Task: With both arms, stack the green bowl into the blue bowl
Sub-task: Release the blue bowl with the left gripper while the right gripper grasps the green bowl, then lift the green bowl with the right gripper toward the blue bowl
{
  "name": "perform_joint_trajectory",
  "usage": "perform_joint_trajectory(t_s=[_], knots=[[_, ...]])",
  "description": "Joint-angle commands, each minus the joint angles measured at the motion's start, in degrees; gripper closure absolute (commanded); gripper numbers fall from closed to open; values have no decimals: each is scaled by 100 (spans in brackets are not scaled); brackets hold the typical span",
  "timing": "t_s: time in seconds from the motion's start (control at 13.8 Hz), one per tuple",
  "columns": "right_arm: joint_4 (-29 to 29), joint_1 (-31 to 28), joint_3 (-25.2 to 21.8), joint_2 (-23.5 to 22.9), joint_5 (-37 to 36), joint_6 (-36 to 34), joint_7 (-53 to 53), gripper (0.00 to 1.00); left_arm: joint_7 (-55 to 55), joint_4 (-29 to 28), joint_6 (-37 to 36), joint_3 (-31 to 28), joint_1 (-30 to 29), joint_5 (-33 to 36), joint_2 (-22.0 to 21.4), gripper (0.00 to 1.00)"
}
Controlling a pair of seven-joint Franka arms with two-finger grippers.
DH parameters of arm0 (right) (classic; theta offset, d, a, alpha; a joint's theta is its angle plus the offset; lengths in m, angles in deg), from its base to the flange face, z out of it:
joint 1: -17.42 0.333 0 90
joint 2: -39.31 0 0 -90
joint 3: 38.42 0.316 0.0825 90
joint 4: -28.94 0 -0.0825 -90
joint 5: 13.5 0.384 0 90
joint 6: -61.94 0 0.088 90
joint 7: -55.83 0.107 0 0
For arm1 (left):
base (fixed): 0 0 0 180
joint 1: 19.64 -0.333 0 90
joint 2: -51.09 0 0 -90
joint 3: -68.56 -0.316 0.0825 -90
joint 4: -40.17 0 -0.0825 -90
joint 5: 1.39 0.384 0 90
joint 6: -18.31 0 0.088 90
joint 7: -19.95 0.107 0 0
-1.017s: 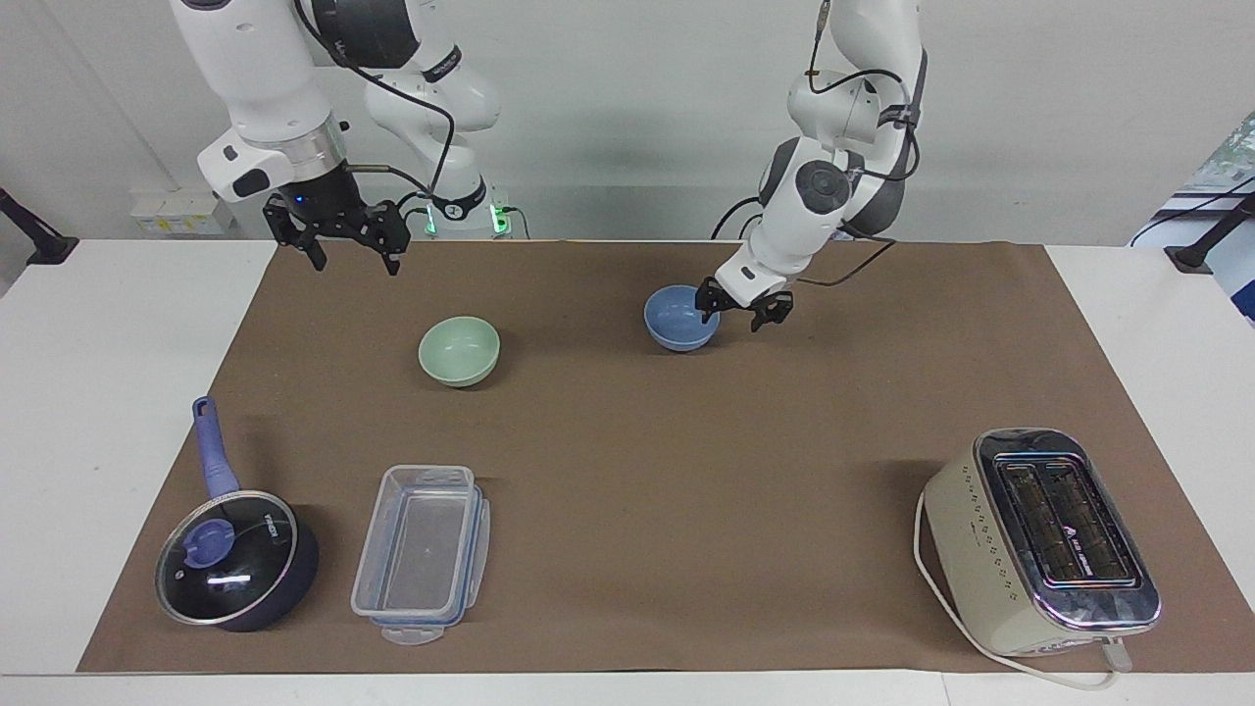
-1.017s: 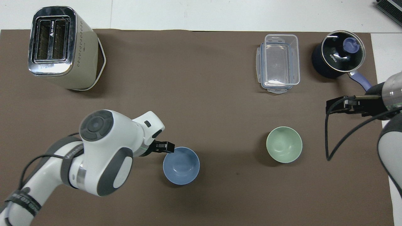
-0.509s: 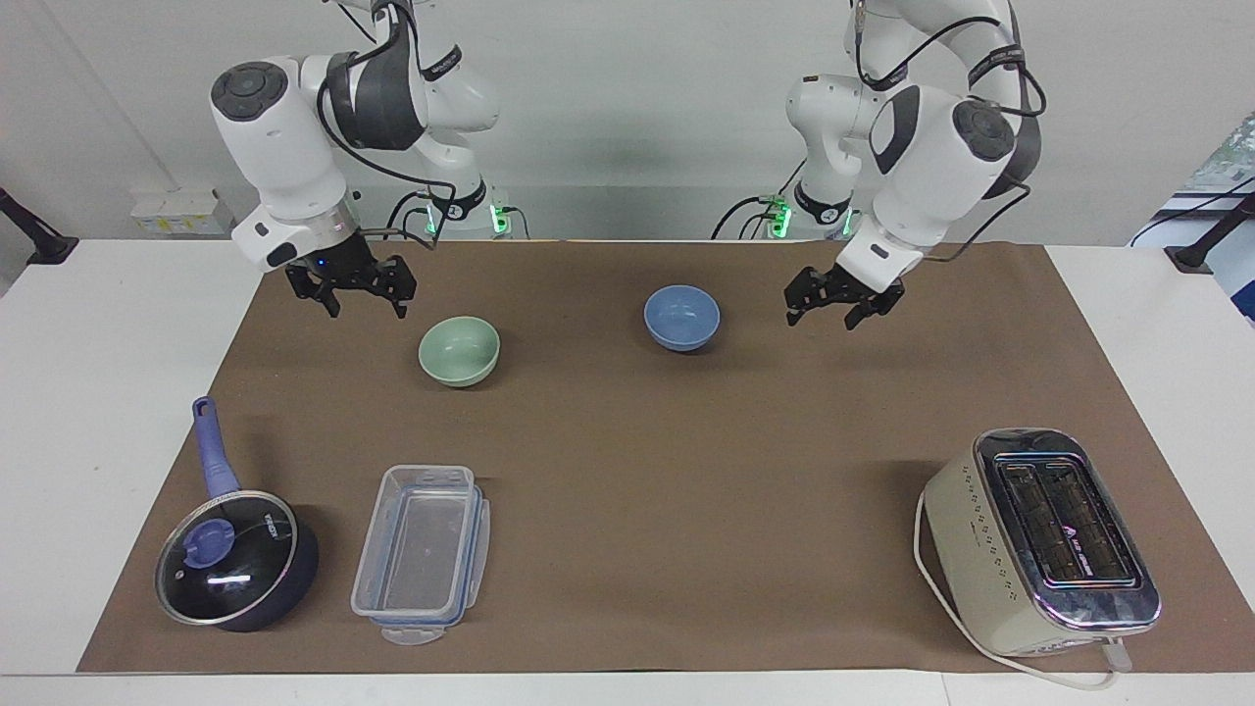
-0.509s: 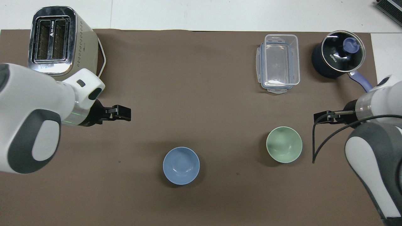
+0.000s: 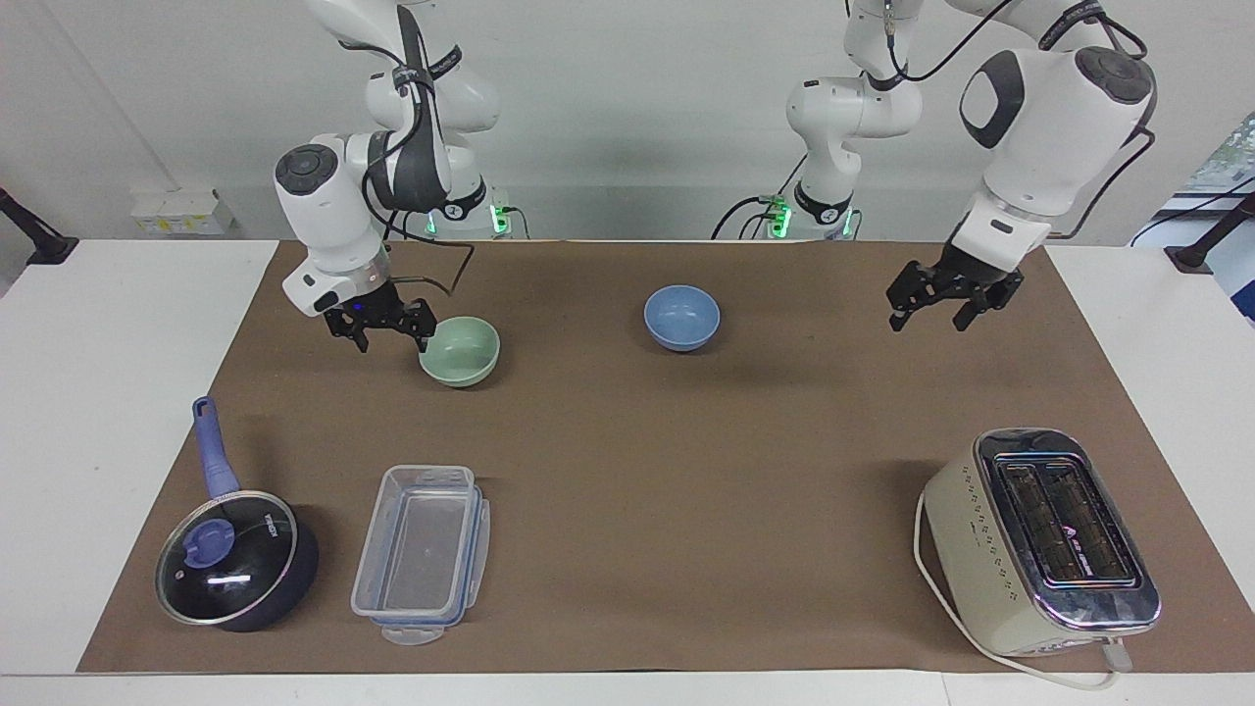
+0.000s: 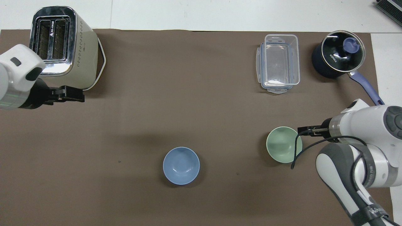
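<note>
The pale green bowl (image 5: 459, 351) (image 6: 283, 144) sits upright and empty on the brown mat. The blue bowl (image 5: 681, 318) (image 6: 181, 165) sits upright and empty beside it, toward the left arm's end, a bowl's width or two away. My right gripper (image 5: 390, 341) (image 6: 304, 130) is open and low at the green bowl's rim, on the side toward the right arm's end; I cannot tell whether it touches. My left gripper (image 5: 929, 312) (image 6: 78, 94) is open and empty, raised over bare mat well clear of the blue bowl, toward the left arm's end.
A cream toaster (image 5: 1039, 539) (image 6: 59, 47) stands far from the robots at the left arm's end. A clear lidded container (image 5: 422, 549) (image 6: 279, 62) and a dark pot with a blue handle (image 5: 235, 559) (image 6: 337, 55) stand far from the robots at the right arm's end.
My left gripper has left the blue bowl's rim and swung out toward the left arm's end. My right gripper has come down toward the green bowl's rim. Neither bowl moved.
</note>
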Motion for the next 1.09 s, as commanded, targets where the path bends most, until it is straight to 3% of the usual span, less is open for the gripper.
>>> perform_joint_trajectory(t_s=[0.0,0.36,0.58,0.73,0.94,1.02], knots=[[-128,-14,21,-235,154,299,-177,0,393,470,-647,73,-275,282,114,0],[-540,38,30,-298,207,651,-203,0,411,1481,-1984,73,-302,591,534,0],[-559,56,30,-289,215,617,-326,13,824,1439,-1679,81,-293,565,518,0],[-550,47,30,-289,224,617,-422,29,807,1377,-1704,81,-293,565,483,0],[-533,39,21,-298,688,573,-782,79,798,1377,-1687,81,-302,565,483,0],[-524,4,21,-289,760,573,-905,91,798,1377,-1687,73,-302,565,483,0]])
